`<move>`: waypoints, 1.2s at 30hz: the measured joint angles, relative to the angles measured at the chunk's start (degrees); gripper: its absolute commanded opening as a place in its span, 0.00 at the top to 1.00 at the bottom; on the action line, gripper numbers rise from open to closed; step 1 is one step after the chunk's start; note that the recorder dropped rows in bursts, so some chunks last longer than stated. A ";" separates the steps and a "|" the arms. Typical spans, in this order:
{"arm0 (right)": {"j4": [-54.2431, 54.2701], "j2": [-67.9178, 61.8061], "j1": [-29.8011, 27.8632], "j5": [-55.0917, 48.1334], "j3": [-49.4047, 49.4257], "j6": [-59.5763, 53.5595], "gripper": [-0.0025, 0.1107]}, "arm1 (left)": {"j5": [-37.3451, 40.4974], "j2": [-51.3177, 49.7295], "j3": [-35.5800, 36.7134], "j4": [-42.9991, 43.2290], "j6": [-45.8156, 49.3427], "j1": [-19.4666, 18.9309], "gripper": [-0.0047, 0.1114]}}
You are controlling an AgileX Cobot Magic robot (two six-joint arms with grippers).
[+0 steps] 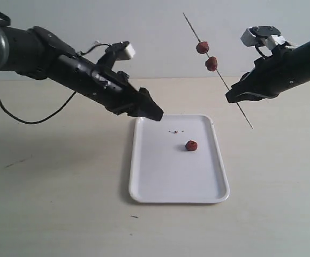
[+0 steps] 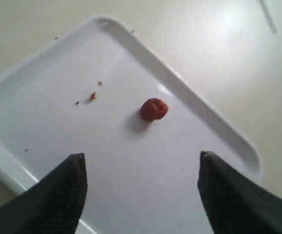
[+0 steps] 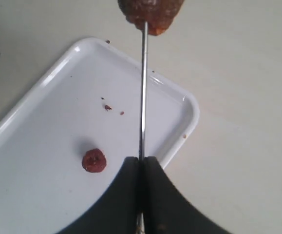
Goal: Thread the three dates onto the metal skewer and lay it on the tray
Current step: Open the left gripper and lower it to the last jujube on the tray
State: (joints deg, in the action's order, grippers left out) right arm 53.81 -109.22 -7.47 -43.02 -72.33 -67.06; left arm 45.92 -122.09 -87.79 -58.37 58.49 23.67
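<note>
Loose date [image 2: 154, 108] lies seemingly ahead of the spread left gripper [image 2: 141, 156]; right gripper [image 3: 143, 160] pinches skewer [image 3: 143, 92].

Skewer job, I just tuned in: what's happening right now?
The right end effector is shut on the metal skewer, held tilted in the air with two dates threaded on it. The third date lies loose on the tray. The left end effector hovers open over the tray, holding nothing.

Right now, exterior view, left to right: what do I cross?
left gripper → loose date → upper skewered date → lower skewered date → right gripper. The tray and the skewer each span several of these, so both are left out.
</note>
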 measured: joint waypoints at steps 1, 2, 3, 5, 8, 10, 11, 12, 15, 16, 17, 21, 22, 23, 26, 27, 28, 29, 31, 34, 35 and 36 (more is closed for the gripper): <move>-1.33 0.11 0.00 0.14 0.00 1.40 0.98 | -2.51 0.00 0.00 3.78 -3.15 1.94 0.40; -2.66 0.11 0.00 0.55 0.00 2.38 0.98 | -4.93 0.00 0.00 6.34 -5.44 3.34 0.40; -3.69 0.11 0.00 0.99 0.00 3.29 0.98 | -6.68 0.00 0.00 9.56 -7.53 4.82 0.40; -6.40 0.11 0.00 2.04 0.00 5.56 0.98 | -10.46 0.00 0.00 16.44 -11.61 8.59 0.40; -8.74 0.11 0.00 2.67 0.00 7.87 0.98 | -12.74 0.00 -1.10 28.45 -19.54 14.05 0.40; -9.32 0.11 0.00 2.76 0.00 8.29 0.98 | -12.32 -0.12 -3.19 39.07 -27.08 17.15 0.40; -9.40 0.11 0.00 2.76 0.00 8.41 0.98 | -11.54 -0.46 -4.39 43.08 -30.00 18.12 0.40; -9.66 0.11 0.00 2.76 0.00 8.42 0.98 | -10.65 -0.80 -6.09 47.59 -32.65 18.92 0.40; -10.23 0.11 0.00 2.65 0.00 8.54 0.98 | -5.40 -2.72 -12.11 54.77 -39.28 20.21 0.40; -10.50 0.11 0.00 2.65 0.00 8.62 0.98 | -3.10 -3.50 -14.28 55.72 -40.77 20.34 0.40; -10.68 0.11 0.00 2.55 0.00 8.62 0.98 | -1.38 -4.20 -16.07 56.09 -42.05 20.34 0.40; -12.05 0.11 0.00 2.43 0.00 9.24 0.98 | 5.16 -8.33 -23.80 57.11 -45.91 20.34 0.42; -12.85 0.11 0.00 2.43 0.00 9.92 0.98 | 6.31 -9.42 -25.68 57.19 -46.85 20.34 0.43; -13.61 0.11 0.00 2.43 0.00 10.67 0.98 | 7.17 -10.44 -27.62 57.33 -47.60 20.47 0.43; -17.27 0.11 0.00 3.14 0.00 14.25 0.98 | 10.14 -14.28 -32.91 57.49 -49.11 20.58 0.43; -18.43 0.11 0.00 3.38 0.00 15.51 0.98 | 11.17 -15.64 -34.66 57.49 -49.45 20.60 0.43; -19.29 0.11 0.00 3.66 0.00 16.59 0.98 | 12.07 -16.95 -36.37 57.58 -49.58 20.70 0.43; -19.74 0.11 0.00 3.69 0.00 17.21 0.98 | 12.91 -18.22 -37.97 57.74 -49.73 20.94 0.43; -20.23 0.11 0.00 3.78 0.00 17.69 0.98 | 14.27 -20.60 -40.75 57.85 -49.83 21.12 0.43; -20.47 0.11 0.00 3.78 0.00 18.07 0.98 | 15.52 -23.41 -44.62 57.94 -49.92 21.37 0.43; -20.40 0.11 0.00 3.78 0.00 18.17 0.98 | 15.77 -24.24 -45.70 57.94 -49.92 21.49 0.43; -20.40 0.11 0.00 3.78 0.00 18.17 0.98 | 16.44 -25.50 -47.25 57.94 -50.05 21.59 0.43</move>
State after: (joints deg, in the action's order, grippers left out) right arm 33.41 -109.11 -7.47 -39.24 -72.33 -48.89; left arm 62.36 -147.60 -135.04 -0.43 8.44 45.26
